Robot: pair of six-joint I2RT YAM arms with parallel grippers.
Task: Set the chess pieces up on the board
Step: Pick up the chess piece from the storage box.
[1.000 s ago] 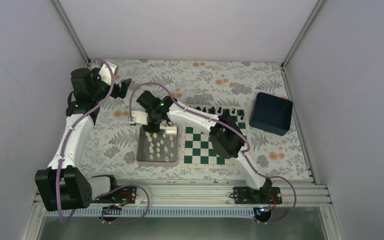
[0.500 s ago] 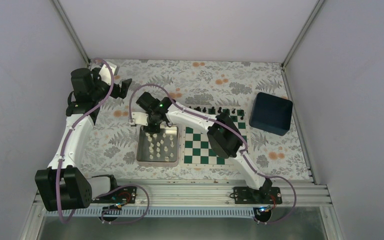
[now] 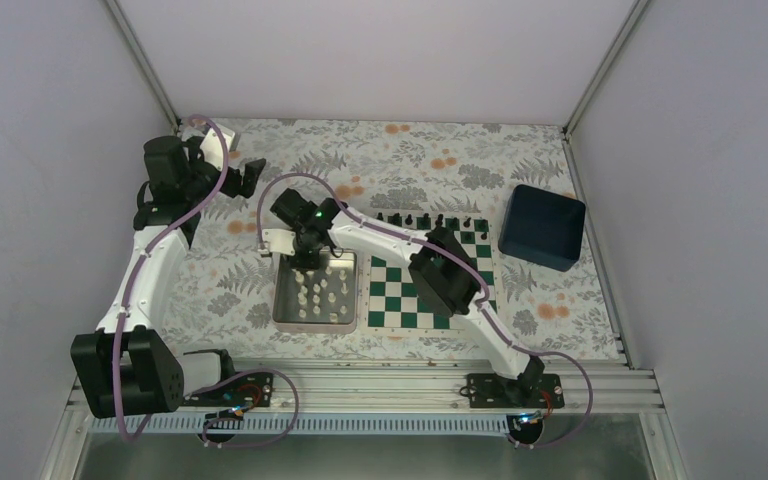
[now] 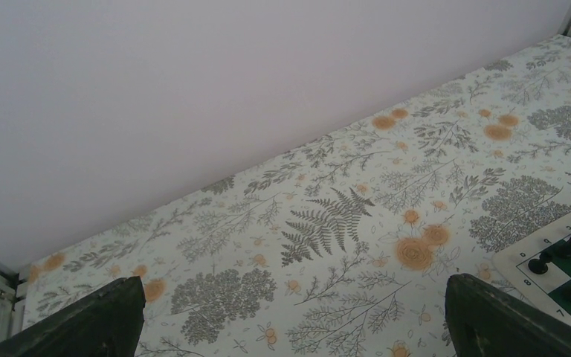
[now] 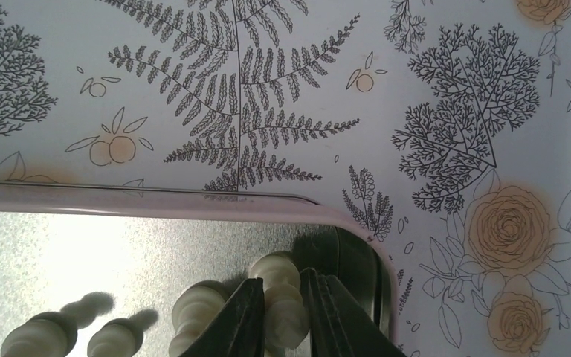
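I am looking down on a tabletop that is wearing a pale cloth (image 3: pixel 410 160) printed with grey ferns and orange flowers. Plain pale walls (image 3: pixel 380 60) are closing it in on three sides.

The green-and-white chessboard (image 3: pixel 400 300) is lying right of centre in the top view. Black chessmen (image 3: pixel 430 218) are standing along its upper edge. Just to its left a square metal tray (image 3: pixel 285 300) is holding the cream-white chessmen (image 3: pixel 322 292). A dark blue box (image 3: pixel 542 227) is sitting at the right.

The right gripper (image 5: pixel 282 305) is reaching into the tray's upper part. Its fingers (image 5: pixel 249 320) are pressing both sides of one cream-white piece (image 5: pixel 275 268), beside the rim.

The left gripper (image 3: pixel 245 175) is hanging at the upper left with its jaws spread wide and nothing between them.

Compared with a second ago, the right arm's elbow is sitting slightly further left and its jaws are standing narrower. The left arm is staying where it was.
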